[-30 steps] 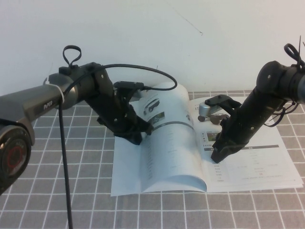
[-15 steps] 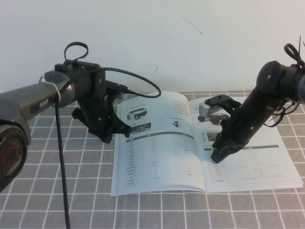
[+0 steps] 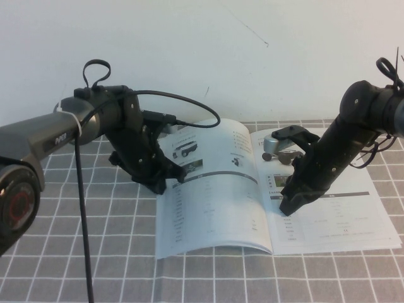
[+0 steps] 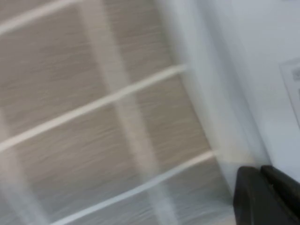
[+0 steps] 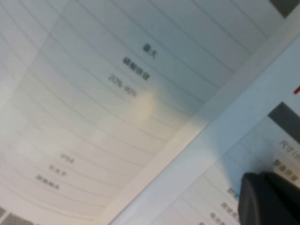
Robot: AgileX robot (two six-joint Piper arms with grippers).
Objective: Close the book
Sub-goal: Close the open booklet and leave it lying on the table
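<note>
Book [image 3: 214,202] open, left tool [image 3: 161,183] at left edge, right tool [image 3: 287,206] on right half, states unclear.

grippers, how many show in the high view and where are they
2. The black left gripper is at the outer edge of the open white paper book's left page; the black right gripper is down on its right page, near the spine.
</note>
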